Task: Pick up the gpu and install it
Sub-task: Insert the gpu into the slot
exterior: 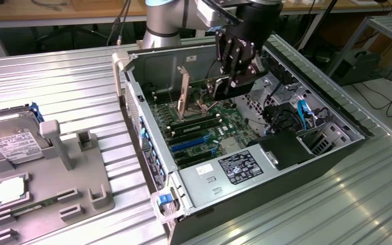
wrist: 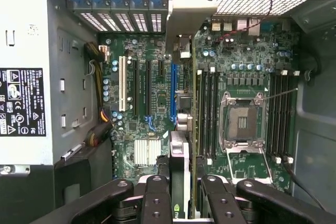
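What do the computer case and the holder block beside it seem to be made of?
The computer case looks like bare sheet metal: grey, thin folded walls with punched holes. The holder block, at the exterior view's left, looks like matte grey plastic, possibly printed; its slotted shape suggests this.

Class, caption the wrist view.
Gripper holds the gpu edge-on above the motherboard inside the open computer case.

Reaching down from above on a grey-jointed arm (exterior: 163, 20), wrist bent so the black gripper (exterior: 231, 76) is pointing downward. Hanging with black fingers (wrist: 156, 200) drawn in on both sides of a thin card, the gpu (wrist: 179, 174), gripped edge-on between them. Holding the card upright, its length extending straight away beyond the fingertips.
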### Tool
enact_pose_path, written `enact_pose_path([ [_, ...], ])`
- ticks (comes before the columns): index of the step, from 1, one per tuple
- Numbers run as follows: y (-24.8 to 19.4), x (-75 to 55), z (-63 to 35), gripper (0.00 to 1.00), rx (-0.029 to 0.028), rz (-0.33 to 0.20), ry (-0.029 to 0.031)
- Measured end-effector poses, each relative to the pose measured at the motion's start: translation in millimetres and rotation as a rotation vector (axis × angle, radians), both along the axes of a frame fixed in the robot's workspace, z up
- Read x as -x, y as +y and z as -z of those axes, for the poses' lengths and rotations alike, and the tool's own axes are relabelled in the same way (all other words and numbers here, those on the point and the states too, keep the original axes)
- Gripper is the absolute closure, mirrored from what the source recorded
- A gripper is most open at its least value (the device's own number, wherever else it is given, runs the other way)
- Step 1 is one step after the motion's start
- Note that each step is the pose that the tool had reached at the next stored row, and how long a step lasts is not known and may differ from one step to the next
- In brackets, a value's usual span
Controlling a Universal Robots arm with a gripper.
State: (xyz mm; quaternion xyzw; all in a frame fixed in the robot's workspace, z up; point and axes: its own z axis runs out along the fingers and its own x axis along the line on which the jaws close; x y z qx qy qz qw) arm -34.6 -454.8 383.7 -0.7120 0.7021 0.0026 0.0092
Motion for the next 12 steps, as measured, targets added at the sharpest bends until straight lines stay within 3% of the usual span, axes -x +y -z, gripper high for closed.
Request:
enact_pose_path([
  [12,-0.2,0.0,11.1,0.72,-0.0021,0.000,0.0000],
])
